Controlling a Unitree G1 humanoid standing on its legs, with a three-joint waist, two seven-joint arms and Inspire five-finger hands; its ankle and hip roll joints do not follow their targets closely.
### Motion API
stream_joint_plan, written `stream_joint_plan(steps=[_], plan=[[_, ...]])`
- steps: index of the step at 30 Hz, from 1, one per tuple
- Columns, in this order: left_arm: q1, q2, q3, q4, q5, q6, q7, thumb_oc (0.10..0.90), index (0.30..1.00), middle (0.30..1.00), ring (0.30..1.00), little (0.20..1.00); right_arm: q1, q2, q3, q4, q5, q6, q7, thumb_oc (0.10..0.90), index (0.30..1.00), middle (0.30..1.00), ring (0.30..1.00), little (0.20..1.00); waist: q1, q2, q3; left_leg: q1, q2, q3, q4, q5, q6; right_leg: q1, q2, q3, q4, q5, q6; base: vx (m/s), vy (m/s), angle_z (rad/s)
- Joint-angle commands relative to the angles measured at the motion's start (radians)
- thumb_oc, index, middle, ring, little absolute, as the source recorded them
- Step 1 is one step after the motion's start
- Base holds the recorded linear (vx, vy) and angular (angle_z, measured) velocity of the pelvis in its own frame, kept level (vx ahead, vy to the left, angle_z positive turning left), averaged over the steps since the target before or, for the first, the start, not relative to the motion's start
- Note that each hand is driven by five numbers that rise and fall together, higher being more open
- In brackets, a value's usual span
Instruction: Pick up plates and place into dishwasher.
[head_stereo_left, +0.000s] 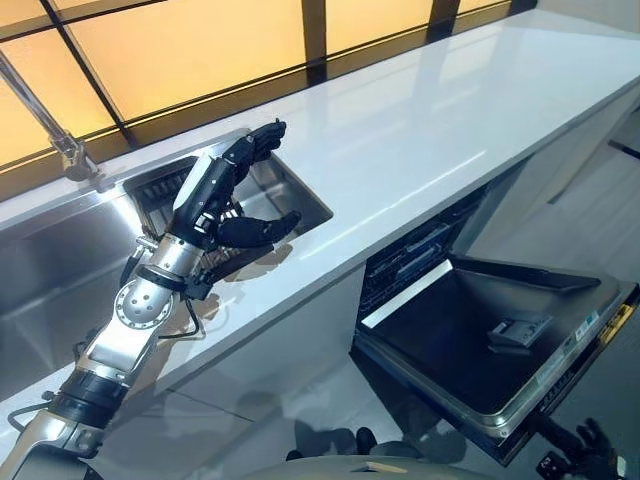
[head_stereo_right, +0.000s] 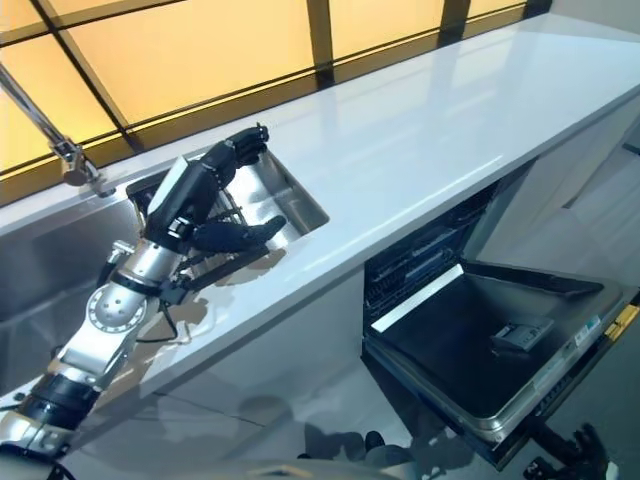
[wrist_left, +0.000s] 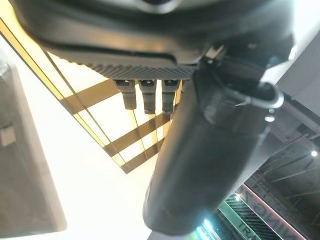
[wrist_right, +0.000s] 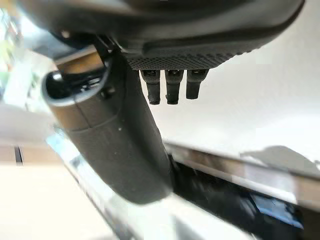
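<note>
Left hand (head_stereo_left: 215, 200) spread, empty, above sink (head_stereo_left: 290, 195) in counter (head_stereo_left: 430, 130). Dishwasher (head_stereo_left: 480, 340) door down. Right hand (wrist_right: 165, 55) fingers straight.

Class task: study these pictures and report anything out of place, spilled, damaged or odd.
Nothing stands out. The left robot hand hangs open over the sink, holding nothing; the dishwasher door lies fully open.
</note>
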Motion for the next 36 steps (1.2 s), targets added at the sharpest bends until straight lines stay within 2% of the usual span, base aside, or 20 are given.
stream_joint_plan(steps=[1, 3, 6, 11, 12, 14, 15, 17, 20, 24, 25, 30, 36], plan=[[-0.194, 0.009, 0.017, -0.054, -0.07, -0.045, -0.006, 0.8, 0.9, 0.9, 0.9, 0.9, -0.093, -0.062, 0.044, 0.029, 0.063, 0.027, 0.25, 0.8, 0.9, 0.9, 0.9, 0.9, 0.025, 0.005, -0.021, 0.047, -0.037, 0.034, 0.007, -0.174, 0.049, 0.038, 0.1, -0.043, 0.01, -0.088, -0.005, 0.0, -0.056, 0.1], [-0.198, 0.004, 0.019, -0.053, -0.07, -0.04, -0.018, 0.8, 0.9, 0.9, 0.9, 0.9, -0.106, -0.054, 0.08, 0.023, 0.097, 0.072, 0.356, 0.8, 0.9, 0.9, 0.9, 0.9, 0.033, 0.001, -0.023, 0.049, -0.036, 0.028, 0.007, -0.174, 0.049, 0.041, 0.099, -0.05, 0.01, -0.091, -0.007, 0.0, -0.033, 0.11], [-0.207, -0.002, 0.021, -0.054, -0.07, -0.028, -0.036, 0.8, 0.9, 0.9, 0.9, 0.9, -0.123, -0.046, 0.149, -0.017, 0.151, 0.174, 0.52, 0.8, 0.9, 0.9, 0.9, 0.9, 0.044, -0.007, -0.025, 0.053, -0.036, 0.018, 0.007, -0.171, 0.046, 0.048, 0.099, -0.061, 0.01, -0.093, -0.012, 0.0, -0.026, 0.11], [-0.201, -0.009, 0.022, -0.052, -0.065, -0.036, -0.044, 0.8, 0.9, 0.9, 0.9, 0.9, -0.132, -0.054, 0.185, -0.116, 0.234, 0.239, 0.645, 0.8, 0.9, 0.9, 0.9, 0.9, 0.049, -0.015, -0.027, 0.057, -0.035, 0.009, 0.007, -0.168, 0.046, 0.054, 0.098, -0.069, 0.01, -0.095, -0.017, 0.0, -0.004, 0.01], [-0.19, -0.014, 0.023, -0.048, -0.059, -0.047, -0.047, 0.8, 0.9, 0.9, 0.9, 0.9, -0.13, -0.048, 0.209, -0.24, 0.311, 0.279, 0.678, 0.8, 0.9, 0.9, 0.9, 0.9, 0.05, -0.021, -0.028, 0.058, -0.035, 0.004, 0.007, -0.165, 0.046, 0.058, 0.098, -0.073, 0.01, -0.095, -0.019, 0.0, 0.0, 0.0], [-0.179, -0.028, 0.026, -0.014, -0.042, -0.078, -0.055, 0.8, 0.9, 0.9, 0.9, 0.9, -0.139, -0.043, 0.23, -0.405, 0.397, 0.275, 0.722, 0.8, 0.9, 0.9, 0.9, 0.9, 0.049, -0.027, -0.031, 0.058, -0.036, 0.001, 0.007, -0.163, 0.044, 0.058, 0.097, -0.077, 0.01, -0.095, -0.019, 0.0, 0.0, 0.0], [-0.178, -0.028, 0.026, -0.012, -0.041, -0.079, -0.055, 0.8, 0.9, 0.9, 0.9, 0.9, -0.14, -0.043, 0.231, -0.415, 0.406, 0.275, 0.735, 0.8, 0.9, 0.9, 0.9, 0.9, 0.049, -0.028, -0.032, 0.057, -0.036, 0.0, 0.007, -0.163, 0.044, 0.058, 0.097, -0.077, 0.01, -0.095, -0.019, 0.0, 0.0, 0.0], [-0.162, -0.037, 0.027, 0.014, -0.031, -0.111, -0.054, 0.8, 0.9, 0.9, 0.9, 0.9, -0.177, -0.052, 0.224, -0.548, 0.495, 0.316, 0.843, 0.8, 0.9, 0.9, 0.9, 0.9, 0.053, -0.032, -0.037, 0.057, -0.038, -0.006, 0.007, -0.164, 0.044, 0.059, 0.095, -0.077, 0.01, -0.097, -0.018, 0.0, 0.033, -0.07], [-0.154, -0.046, 0.035, 0.039, -0.041, -0.139, -0.069, 0.8, 0.9, 0.9, 0.9, 0.9, -0.234, -0.062, 0.204, -0.593, 0.577, 0.329, 0.944, 0.8, 0.9, 0.9, 0.9, 0.9, 0.066, -0.032, -0.043, 0.056, -0.042, -0.016, 0.007, -0.167, 0.046, 0.061, 0.093, -0.081, 0.01, -0.099, -0.016, 0.01, 0.033, -0.2], [-0.157, -0.052, 0.038, 0.051, -0.056, -0.146, -0.087, 0.8, 0.9, 0.9, 0.9, 0.9, -0.284, -0.065, 0.19, -0.6, 0.631, 0.341, 1.023, 0.8, 0.9, 0.9, 0.9, 0.9, 0.082, -0.031, -0.047, 0.054, -0.046, -0.023, 0.007, -0.166, 0.048, 0.061, 0.091, -0.086, 0.01, -0.099, -0.016, 0.0, 0.019, -0.13], [-0.16, -0.057, 0.035, 0.058, -0.065, -0.148, -0.097, 0.8, 0.9, 0.9, 0.9, 0.9, -0.306, -0.055, 0.188, -0.613, 0.705, 0.341, 1.103, 0.8, 0.9, 0.9, 0.9, 0.9, 0.094, -0.031, -0.051, 0.056, -0.048, -0.031, 0.007, -0.167, 0.051, 0.065, 0.088, -0.092, 0.01, -0.103, -0.016, 0.0, 0.0, 0.0], [-0.161, -0.066, 0.025, 0.063, -0.065, -0.151, -0.094, 0.8, 0.9, 0.9, 0.9, 0.9, -0.333, -0.031, 0.18, -0.63, 0.779, 0.327, 1.167, 0.8, 0.9, 0.9, 0.9, 0.9, 0.105, -0.028, -0.061, 0.058, -0.052, -0.043, 0.007, -0.168, 0.056, 0.072, 0.087, -0.097, 0.01, -0.107, -0.016, 0.01, 0.018, 0.1], [-0.166, -0.074, 0.017, 0.078, -0.064, -0.157, -0.095, 0.8, 0.9, 0.9, 0.9, 0.9, -0.351, -0.016, 0.17, -0.637, 0.785, 0.297, 1.179, 0.8, 0.9, 0.9, 0.9, 0.9, 0.112, -0.025, -0.067, 0.063, -0.054, -0.05, 0.007, -0.168, 0.057, 0.079, 0.084, -0.104, 0.01, -0.11, -0.016, 0.01, 0.009, 0.14]])
